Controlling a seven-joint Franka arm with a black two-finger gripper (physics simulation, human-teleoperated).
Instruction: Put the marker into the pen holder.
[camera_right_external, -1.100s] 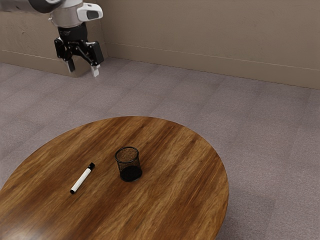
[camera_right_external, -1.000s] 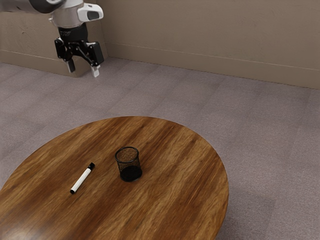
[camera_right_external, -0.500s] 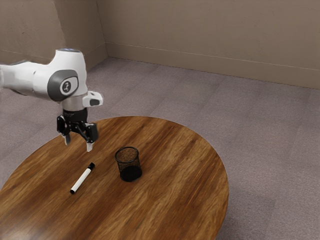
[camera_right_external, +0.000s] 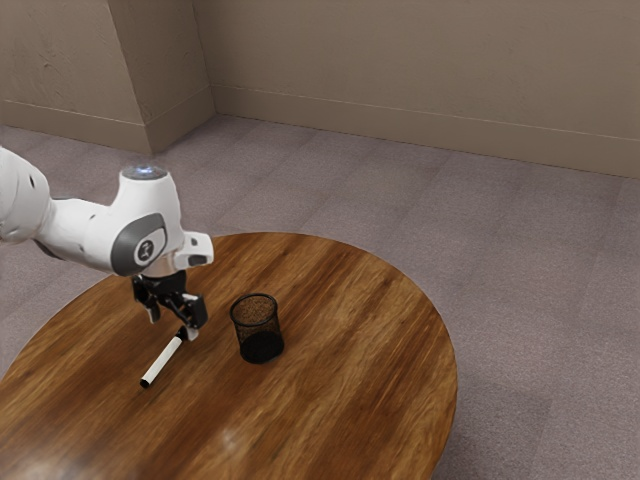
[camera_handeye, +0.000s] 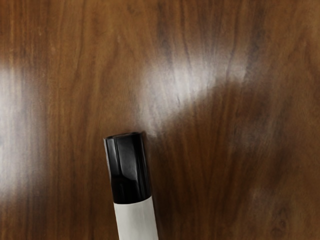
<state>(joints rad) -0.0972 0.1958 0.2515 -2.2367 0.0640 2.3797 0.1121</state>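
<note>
Overall, a beige wall (camera_right_external: 420, 70) stands behind a greyish-purple tiled floor (camera_right_external: 520, 260). Round wooden table (camera_right_external: 350, 410) in the foreground, dark streaks in its grain; pale patches of sheen on the wood in the wrist view. White-and-grey arm (camera_right_external: 85, 235) enters from the exterior view's left, its hand end low over the table and pointing down.

Black gripper (camera_right_external: 172, 325): above the marker's capped end. Its fingers (camera_right_external: 191, 333) are spread, with a clear gap between the tips; nothing is pinched. The finger nearer the pen holder overlaps the cap in the exterior view; whether they touch, I cannot tell.

Pen holder (camera_right_external: 257, 323): black mesh cup, upright on the table, round rim at top, dark base. It sits near the gripper, toward the exterior view's right.

Marker (camera_right_external: 162, 361): lying flat on the table beside the pen holder, outside it, slantwise in the exterior view. White barrel (camera_handeye: 136, 220), black at both ends. Black cap (camera_handeye: 129, 170): ridged along its length, at the end nearer the gripper and the wall.
</note>
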